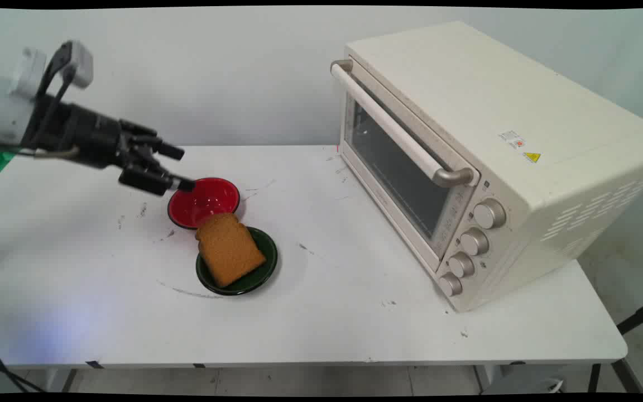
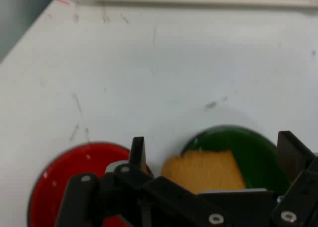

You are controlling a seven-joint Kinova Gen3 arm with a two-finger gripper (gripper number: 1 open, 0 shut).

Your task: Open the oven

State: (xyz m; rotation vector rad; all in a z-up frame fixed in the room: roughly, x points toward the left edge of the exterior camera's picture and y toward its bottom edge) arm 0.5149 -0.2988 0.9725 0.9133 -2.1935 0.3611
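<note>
Toast [image 1: 229,249] on green plate [image 1: 263,271] beside open pincer [image 1: 178,167].

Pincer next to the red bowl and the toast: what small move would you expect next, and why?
Probably a short move down and toward the toast. The pincer hangs open above the table near the red bowl's far rim, holding nothing. In the hand view the toast on the green plate lies between the fingers, though not yet within reach.

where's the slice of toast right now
The toast lies on the green plate left of centre on the table in the main view, touching the red bowl behind it, with the toaster oven off to its right.
</note>
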